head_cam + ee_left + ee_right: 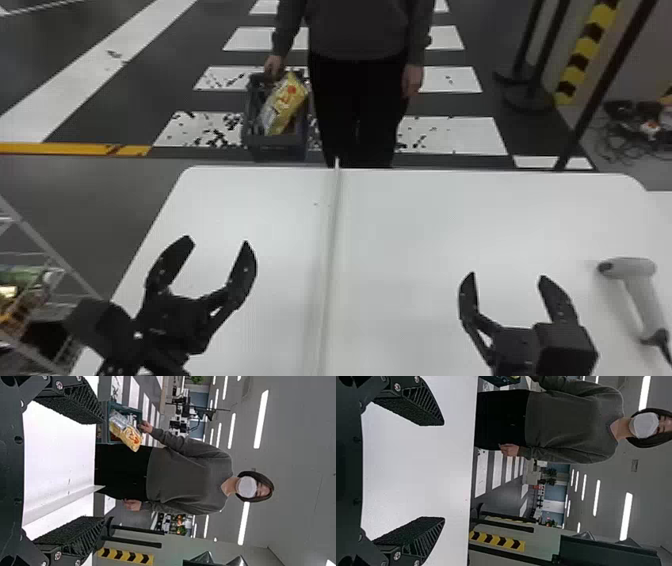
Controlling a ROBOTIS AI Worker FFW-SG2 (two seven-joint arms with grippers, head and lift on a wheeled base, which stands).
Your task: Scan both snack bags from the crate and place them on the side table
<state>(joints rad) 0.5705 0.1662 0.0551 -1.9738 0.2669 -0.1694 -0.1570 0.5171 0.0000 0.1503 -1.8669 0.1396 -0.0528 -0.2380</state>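
L gripper (218, 242): released, nothing btwn fingers; pos. above L section of tbl., L of divider. Fingers spread wide, tips directed fwd. toward far edge.
L wrist view: textured pads (75, 405) face each other w/ wide gap; crate and bag seen beyond, w/ person.
R gripper (507, 276): released, nothing btwn fingers; pos. above R section of tbl., btwn divider and scanner. Tips fwd., apart.
R wrist view: pads (413, 409) well apart, white tabletop behind gap; part of crate at view's edge.
Snack bag (286, 104): yellow pkg. w/ red mark and a silvery part; seated in crate at a tilt, upper end projecting above rim. Qty. made out: 1; cannot tell if a 2nd lies underneath.
Crate (277, 145): dark grey, held off tbl., past far edge, on robot's L side of person.
Hand (273, 67): person's R, at crate top, carrying it.
Person (370, 30): standing past far edge, facing robot; other arm hangs at side.
Scanner (640, 280): grey handheld unit, lying on tbl. to R of R gripper; dark cable at handle end.
Tbl. (450, 215): white, rounded far corners.
Divider (330, 260): thin, pale, runs near-to-far btwn grippers.
Wire rack (45, 250): L of tbl., holds assorted pkgs.
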